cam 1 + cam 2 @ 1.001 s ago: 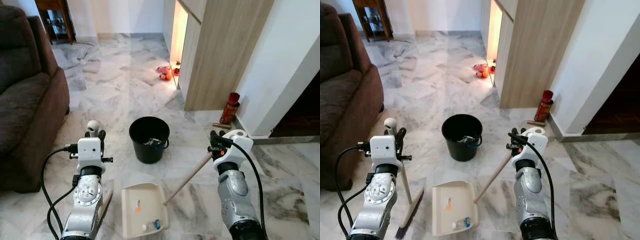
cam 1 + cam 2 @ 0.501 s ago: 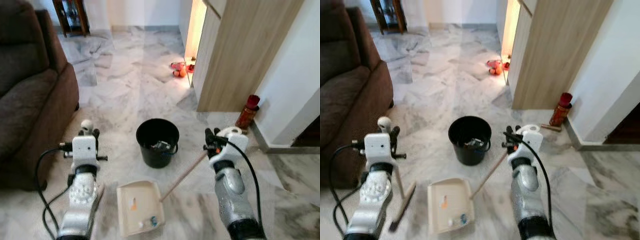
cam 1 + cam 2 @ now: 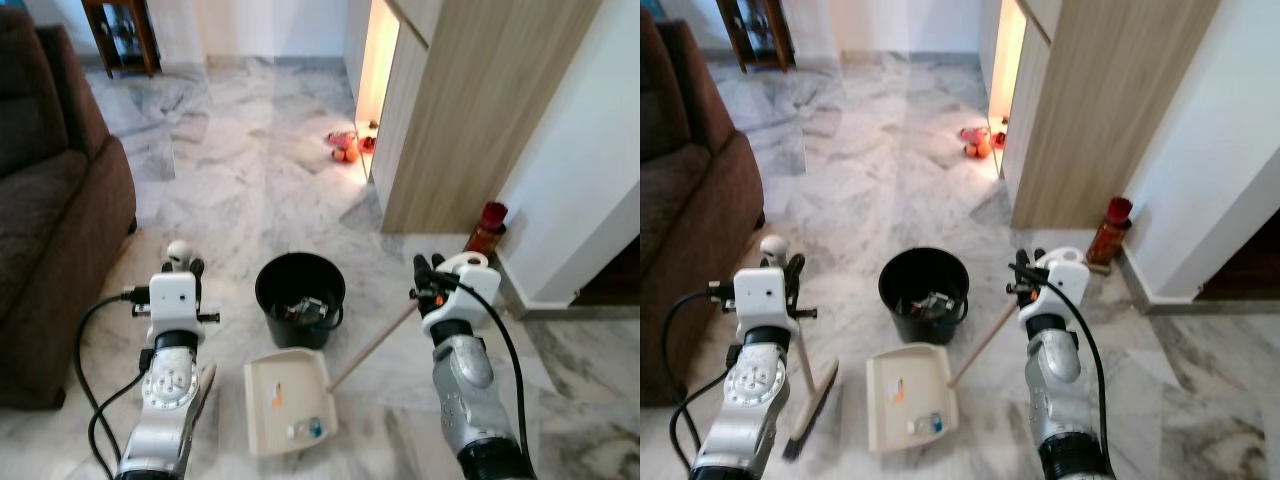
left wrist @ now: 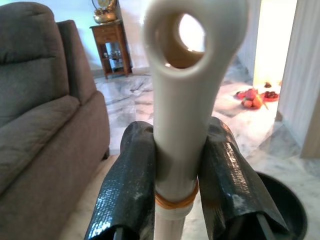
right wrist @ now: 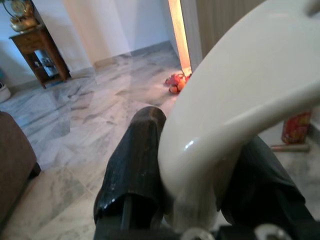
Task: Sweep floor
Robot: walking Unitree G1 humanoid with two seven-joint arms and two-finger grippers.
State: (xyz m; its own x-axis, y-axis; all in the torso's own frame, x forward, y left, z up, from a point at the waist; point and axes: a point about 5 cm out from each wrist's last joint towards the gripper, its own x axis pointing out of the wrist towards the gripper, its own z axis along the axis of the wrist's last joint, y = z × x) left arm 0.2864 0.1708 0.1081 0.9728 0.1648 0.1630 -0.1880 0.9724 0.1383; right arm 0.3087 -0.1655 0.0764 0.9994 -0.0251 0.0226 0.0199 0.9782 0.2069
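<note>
1. Nearest to the robot lies the dustpan [image 3: 910,395], flat on the marble floor [image 3: 890,190] with its side edge just short of the black bin [image 3: 923,292]. A few scraps lie in the tray: something orange near the middle and a bluish bit with a pale piece towards the near lip.
2. On the bin's near left, the left gripper [image 4: 175,175] has its two black fingers [image 4: 127,185] clamped on the top of the broom handle [image 4: 187,75], just below the hanging eye. The broom [image 3: 810,405] stands nearly upright, its bristle head on the floor beside the dustpan.
3. On the bin's right, the right gripper [image 3: 1025,275] is closed around the curved white grip [image 5: 235,105] of the dustpan's long wooden handle [image 3: 980,345], which slants down to the tray.
4. The bin stands between the two arms and already has some rubbish in it.
5. Beyond the bin the floor looks mostly bare. A brown sofa [image 3: 685,210] stands off to its left and a wooden cabinet [image 3: 1090,110] to its far right, with a red bottle [image 3: 1106,230] at the cabinet's foot.
6. Farther on, past the bin, small red and orange things [image 3: 975,143] lie by the lit gap at the cabinet's edge.
7. I'd say the sweeping is well along: litter is gathered in the pan, and what remains is tipping it into the bin, plus perhaps those far bits.
</note>
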